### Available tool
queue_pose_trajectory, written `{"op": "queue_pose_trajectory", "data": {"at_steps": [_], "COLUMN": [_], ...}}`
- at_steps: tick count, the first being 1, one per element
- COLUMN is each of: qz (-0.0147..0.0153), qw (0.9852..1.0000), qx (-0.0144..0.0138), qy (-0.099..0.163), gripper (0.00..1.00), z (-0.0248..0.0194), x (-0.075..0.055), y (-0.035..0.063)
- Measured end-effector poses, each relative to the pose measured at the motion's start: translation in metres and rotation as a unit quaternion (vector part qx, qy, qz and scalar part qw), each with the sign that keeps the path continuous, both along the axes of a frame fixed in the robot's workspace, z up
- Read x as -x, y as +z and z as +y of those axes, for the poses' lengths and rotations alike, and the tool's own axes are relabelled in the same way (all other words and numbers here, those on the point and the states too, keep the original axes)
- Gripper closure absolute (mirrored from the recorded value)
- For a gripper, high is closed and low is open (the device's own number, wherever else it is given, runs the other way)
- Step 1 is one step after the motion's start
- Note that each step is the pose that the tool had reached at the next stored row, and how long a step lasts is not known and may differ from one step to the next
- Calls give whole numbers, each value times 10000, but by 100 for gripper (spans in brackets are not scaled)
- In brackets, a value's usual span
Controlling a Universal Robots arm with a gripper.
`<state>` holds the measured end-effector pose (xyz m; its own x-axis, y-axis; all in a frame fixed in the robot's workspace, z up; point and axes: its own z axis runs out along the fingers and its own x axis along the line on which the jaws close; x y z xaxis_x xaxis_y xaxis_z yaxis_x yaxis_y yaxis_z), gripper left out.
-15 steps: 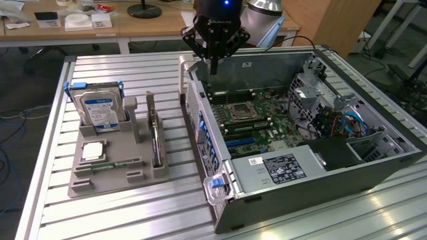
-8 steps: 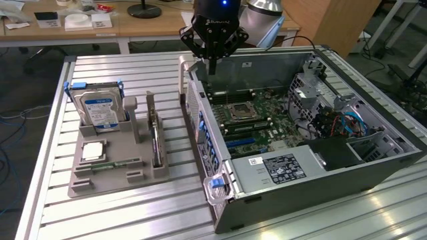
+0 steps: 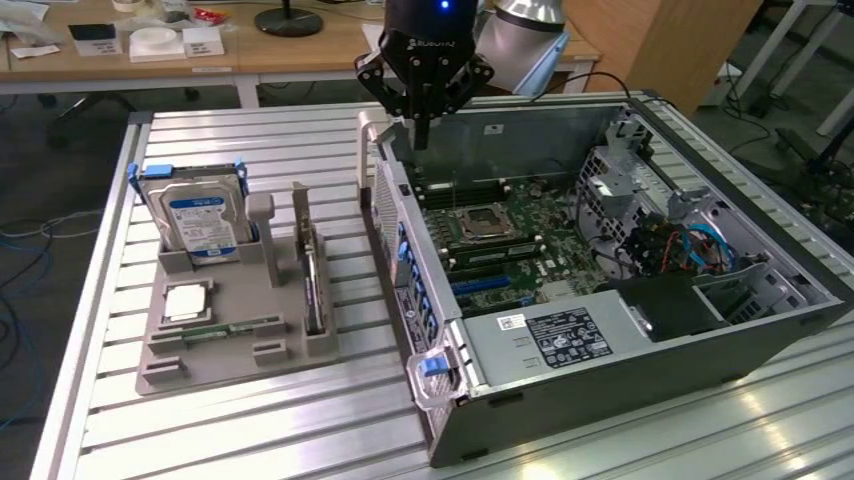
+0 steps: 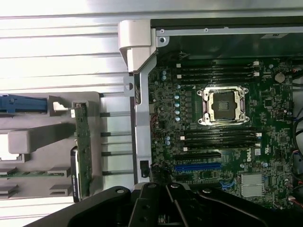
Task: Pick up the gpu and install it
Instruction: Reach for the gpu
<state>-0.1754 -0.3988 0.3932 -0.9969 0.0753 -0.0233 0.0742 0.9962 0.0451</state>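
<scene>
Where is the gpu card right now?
The gpu stands on its edge in the grey holder, on the exterior view's left of the open computer case, between the case and the hard drive.

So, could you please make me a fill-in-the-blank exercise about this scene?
The gripper is shut and holds ____.
The gpu stands in the gray holder, at the exterior view's ____ of the computer case.
The hard drive has a ____ label.
Missing words: nothing; left; blue.
</scene>
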Motion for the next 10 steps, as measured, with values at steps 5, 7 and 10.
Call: {"op": "queue_pose_trajectory", "data": {"at_steps": [5, 7, 10], "qz": [0, 0, 0], "qw": [10000, 10000, 10000], "qx": [0, 0, 0], "qy": [0, 0, 0], "gripper": [89, 89, 89], "z": [0, 0, 0], "x": [24, 34, 49], "y": [0, 0, 0]}}
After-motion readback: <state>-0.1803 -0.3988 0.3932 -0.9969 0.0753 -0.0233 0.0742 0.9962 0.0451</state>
